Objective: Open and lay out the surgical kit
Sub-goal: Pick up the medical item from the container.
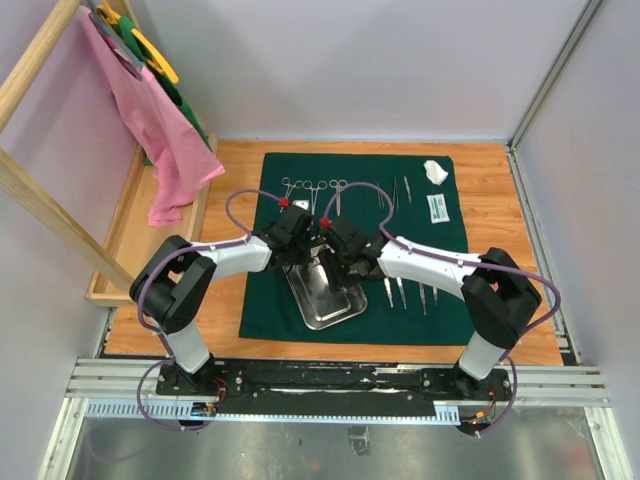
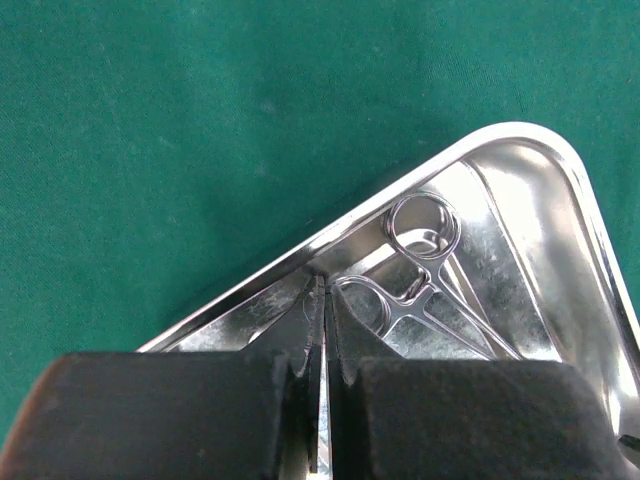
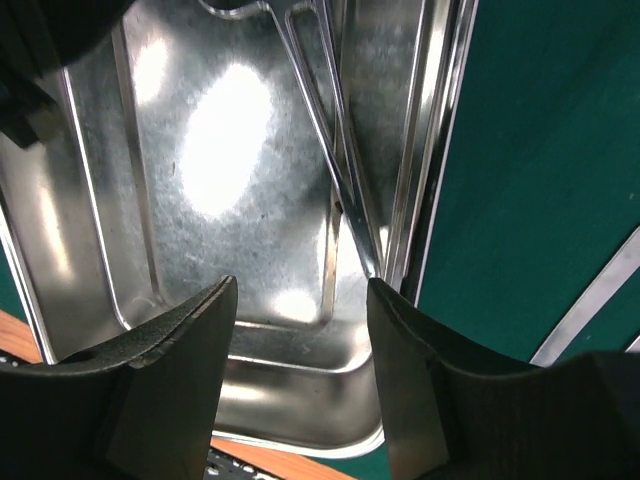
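The dark green cloth lies flat on the table, with the steel tray on its near middle. Ring-handled forceps lie in a row at the cloth's back, and tweezers to the tray's right. The white gauze and small packet sit at the back right. My left gripper is shut inside the tray's corner, against the rim; the rings of a forceps lie just right of it. My right gripper hangs open over the tray's other end, beside the forceps' blades.
A wooden rack with a pink cloth stands at the left, over a wooden box. Booth walls close the back and right. A metal rail carries both arm bases at the front.
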Robot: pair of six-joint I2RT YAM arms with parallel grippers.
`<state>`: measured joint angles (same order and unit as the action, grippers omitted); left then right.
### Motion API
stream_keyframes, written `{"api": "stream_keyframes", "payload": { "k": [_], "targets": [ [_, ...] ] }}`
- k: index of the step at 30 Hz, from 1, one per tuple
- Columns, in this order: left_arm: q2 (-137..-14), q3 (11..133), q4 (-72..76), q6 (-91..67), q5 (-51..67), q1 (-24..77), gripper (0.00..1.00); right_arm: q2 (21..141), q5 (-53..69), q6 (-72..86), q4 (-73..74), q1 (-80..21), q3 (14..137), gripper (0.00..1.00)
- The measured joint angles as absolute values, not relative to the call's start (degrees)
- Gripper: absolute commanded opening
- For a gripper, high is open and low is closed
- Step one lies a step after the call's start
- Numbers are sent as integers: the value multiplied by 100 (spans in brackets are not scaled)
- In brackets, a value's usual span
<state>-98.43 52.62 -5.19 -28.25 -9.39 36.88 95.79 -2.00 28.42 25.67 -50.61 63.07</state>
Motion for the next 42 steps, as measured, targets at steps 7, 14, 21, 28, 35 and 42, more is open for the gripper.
{"api": "stream_keyframes", "payload": {
  "k": [7, 14, 21, 28, 35, 42],
  "targets": [
    [-9929, 5299, -386, -2794, -967, 3688, 1, 10141, -84, 2482, 2587, -4851, 6753, 55],
    [-10007, 5317, -261, -2744, -982, 3688, 0, 10600, 156, 2357, 2556, -4687, 6928, 54],
    [-10049, 5317, -158, -2729, -974, 3691, 1, 10619, 154, 2351, 2532, -4670, 6945, 40],
    [-10136, 5334, 45, -2733, -941, 3691, 1, 10554, 189, 2307, 2517, -4619, 6851, 1],
    [-10127, 5336, 78, -2757, -943, 3695, 31, 10462, 187, 2285, 2499, -4619, 6785, 1],
    [-9035, 5391, -878, -2757, -996, 3673, 64, 9751, 169, 2224, 2941, -4619, 6794, 1]
  ]
}}
